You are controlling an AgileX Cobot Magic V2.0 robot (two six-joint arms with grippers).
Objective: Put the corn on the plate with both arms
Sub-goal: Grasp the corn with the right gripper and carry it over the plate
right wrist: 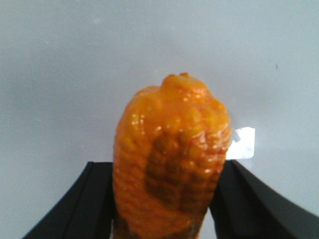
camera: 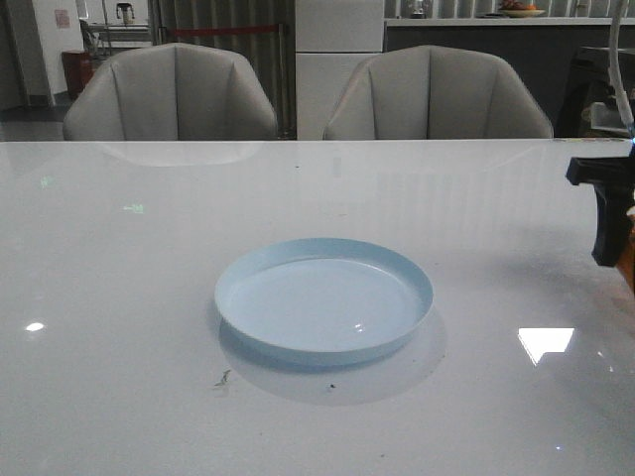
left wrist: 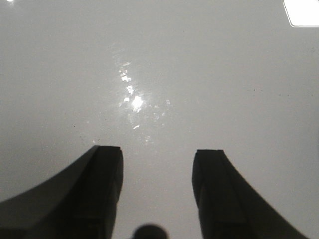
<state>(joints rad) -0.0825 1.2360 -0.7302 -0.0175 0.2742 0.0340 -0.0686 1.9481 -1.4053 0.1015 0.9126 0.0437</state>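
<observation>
The pale-blue plate lies empty in the middle of the white table. My right gripper hangs above the table at the far right edge, well right of the plate. In the right wrist view this gripper is shut on the orange corn, with a black finger pressed on each side and the cob's tapered tip pointing away over bare table. A sliver of orange shows beside the gripper in the front view. My left gripper is open and empty over bare table; it is outside the front view.
Two grey chairs stand behind the table's far edge. Bright light reflections lie on the glossy tabletop. A small dark speck lies in front of the plate to the left.
</observation>
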